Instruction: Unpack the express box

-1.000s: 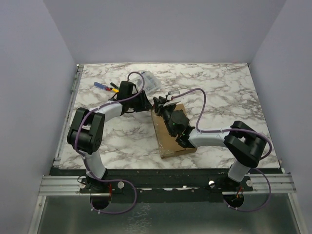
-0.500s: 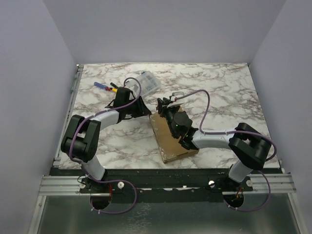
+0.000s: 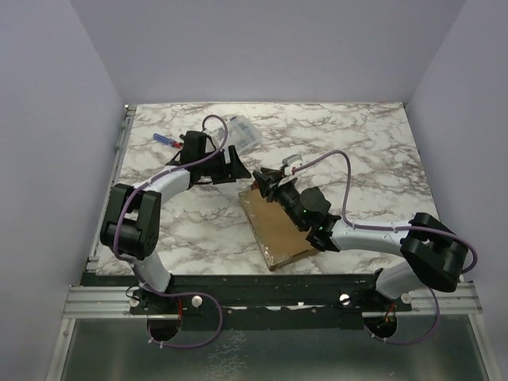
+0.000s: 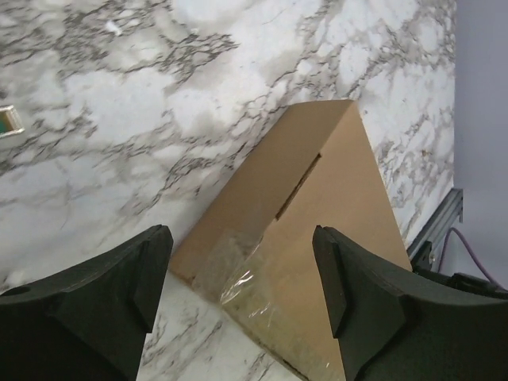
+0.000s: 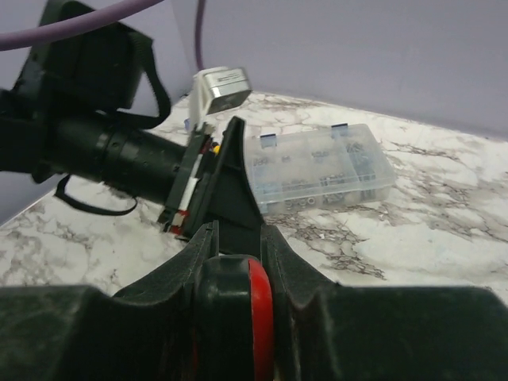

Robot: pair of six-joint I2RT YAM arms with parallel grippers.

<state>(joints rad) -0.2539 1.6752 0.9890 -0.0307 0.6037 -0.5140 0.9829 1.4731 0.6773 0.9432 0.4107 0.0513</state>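
The express box (image 3: pixel 274 226), flat brown cardboard and closed, lies on the marble table near the middle front. In the left wrist view one corner of it (image 4: pixel 317 198) sits between my fingers, with clear tape (image 4: pixel 238 274) over its edge. My left gripper (image 3: pixel 240 170) is open just above the box's far corner and holds nothing; it also shows in its own view (image 4: pixel 242 278). My right gripper (image 3: pixel 266 181) is over the same corner, facing the left one. In its own view it (image 5: pixel 238 238) is shut on a black-and-red tool (image 5: pixel 238 309).
A clear plastic compartment case (image 3: pixel 243 133) lies behind the grippers and also shows in the right wrist view (image 5: pixel 317 167). Screwdrivers with coloured handles (image 3: pixel 168 140) lie at the far left. The table's metal rail (image 4: pixel 436 226) runs along the front edge.
The right arm has stretched out, its elbow swinging right while its gripper stays by the box's far corner. The box has turned slightly. The left gripper rose a little.
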